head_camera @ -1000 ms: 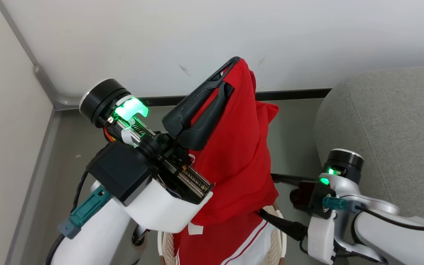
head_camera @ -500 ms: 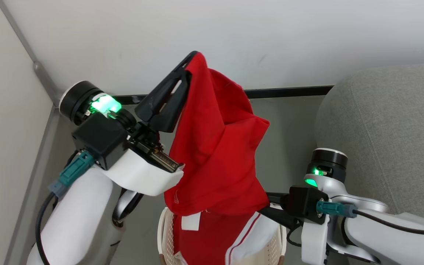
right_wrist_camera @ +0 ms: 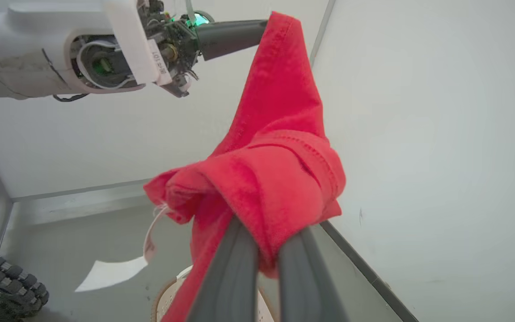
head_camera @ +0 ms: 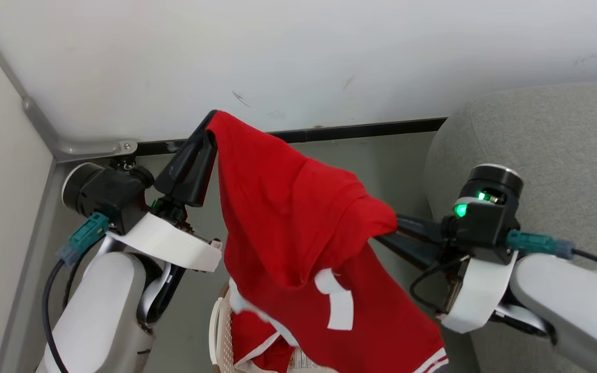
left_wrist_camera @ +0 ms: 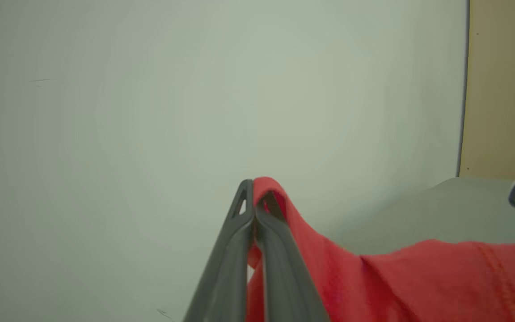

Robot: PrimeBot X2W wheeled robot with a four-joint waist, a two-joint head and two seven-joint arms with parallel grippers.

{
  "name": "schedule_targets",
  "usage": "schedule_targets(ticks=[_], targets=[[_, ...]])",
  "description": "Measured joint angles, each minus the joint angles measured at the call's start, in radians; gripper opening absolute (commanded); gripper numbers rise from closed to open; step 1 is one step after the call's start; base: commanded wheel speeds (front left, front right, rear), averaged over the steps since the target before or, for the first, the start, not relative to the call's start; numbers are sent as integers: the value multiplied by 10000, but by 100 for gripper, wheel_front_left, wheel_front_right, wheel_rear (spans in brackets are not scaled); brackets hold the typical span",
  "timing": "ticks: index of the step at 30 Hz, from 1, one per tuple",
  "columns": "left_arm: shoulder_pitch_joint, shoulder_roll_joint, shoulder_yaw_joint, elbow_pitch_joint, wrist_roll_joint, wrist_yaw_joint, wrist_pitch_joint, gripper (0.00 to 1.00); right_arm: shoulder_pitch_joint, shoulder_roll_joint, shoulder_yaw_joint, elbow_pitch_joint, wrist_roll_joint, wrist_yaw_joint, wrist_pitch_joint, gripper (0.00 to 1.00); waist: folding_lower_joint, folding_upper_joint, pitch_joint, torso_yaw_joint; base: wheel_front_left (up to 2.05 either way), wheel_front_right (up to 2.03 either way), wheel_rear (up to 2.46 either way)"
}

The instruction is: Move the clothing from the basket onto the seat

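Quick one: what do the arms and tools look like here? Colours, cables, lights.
Both arms: glossy white shells, black wrist blocks with round black caps. Each wrist has a teal plug feeding a black cable. The right wrist shows a green light. The left tool and right tool each have two long, dark grey tapered fingers.

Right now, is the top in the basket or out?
Largely out: the top hangs spread between the left gripper and right gripper, both shut on it, above the basket.

Rotated sticker (right_wrist_camera: 155, 61) on left wrist housing (right_wrist_camera: 123, 31), digits "101" legible
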Motion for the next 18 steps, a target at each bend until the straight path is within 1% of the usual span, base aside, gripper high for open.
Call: schedule_targets(ticks=[2, 3, 4, 6, 7, 8, 11, 12, 18], targets=[[169, -111, 42, 82, -69, 0, 0, 0, 22, -23, -384, 138, 115, 0, -174, 0, 0, 0, -45, -57, 0, 0, 0], [234, -201, 90, 111, -146, 0, 0, 3, 25, -54, -581, 224, 173, 0, -268, 0, 0, 0, -71, -84, 0, 0, 0], [268, -259, 127, 157, -203, 0, 0, 15, 36, -94, -779, 286, 171, 0, -328, 0, 0, 0, -97, -110, 0, 0, 0], [308, -270, 215, 221, -265, 0, 0, 52, 116, -142, -1198, 456, 171, 0, -518, 0, 0, 0, -154, -159, 0, 0, 0], [365, -280, 307, 230, -278, 0, 0, 96, 222, -146, -1421, 556, 171, 0, -598, 0, 0, 0, -183, -183, 0, 0, 0], [452, -280, 380, 249, -320, 0, 0, 100, 301, -169, -1557, 633, 171, 0, -637, 0, 0, 0, -213, -207, 0, 0, 0], [728, -290, 537, 288, -360, 0, 0, 100, 641, -167, -2140, 897, 192, 0, -734, 0, 0, 0, -309, -285, 0, 0, 0], [881, -282, 623, 286, -359, 0, 2, 100, 840, -182, -2514, 995, 318, 0, -815, 0, 0, 0, -369, -345, 0, 0, 0], [1414, -228, 867, 355, -362, 12, 0, 100, 1504, -219, -3549, 1292, 366, 0, -913, 0, 0, 0, -522, -569, 0, 0, 0]])
